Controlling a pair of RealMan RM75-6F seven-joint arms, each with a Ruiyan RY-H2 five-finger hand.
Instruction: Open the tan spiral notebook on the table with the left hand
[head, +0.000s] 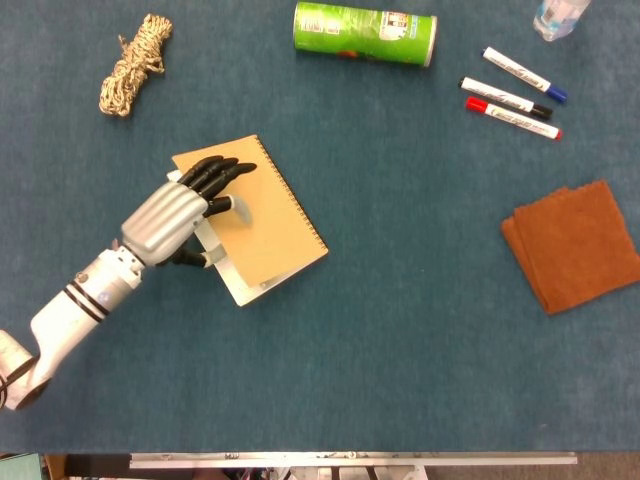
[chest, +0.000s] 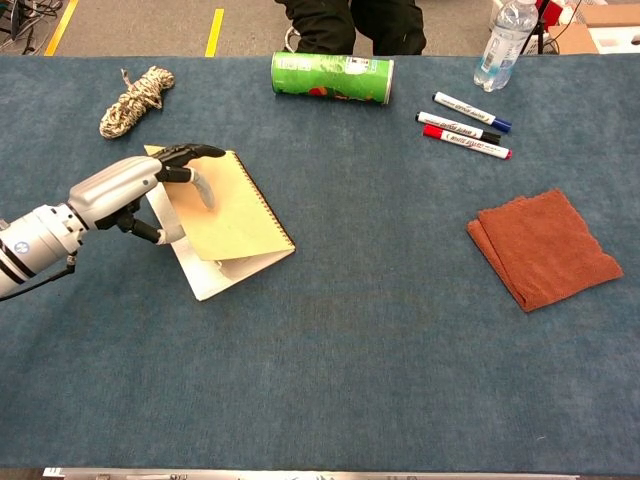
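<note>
1. Head view shows your left hand (head: 180, 215) on the tan notebook (head: 265, 225), dark fingers (head: 222, 172) lying over the cover and the thumb under its left edge, so it holds the cover.
2. Chest view shows that cover lifted a little, with white pages (chest: 225, 272) visible beneath it.
3. Your notebook lies on the left part of the table (head: 400, 330), spiral edge to the right, below the rope bundle (head: 133, 65).
4. Your right hand shows in neither view.
</note>
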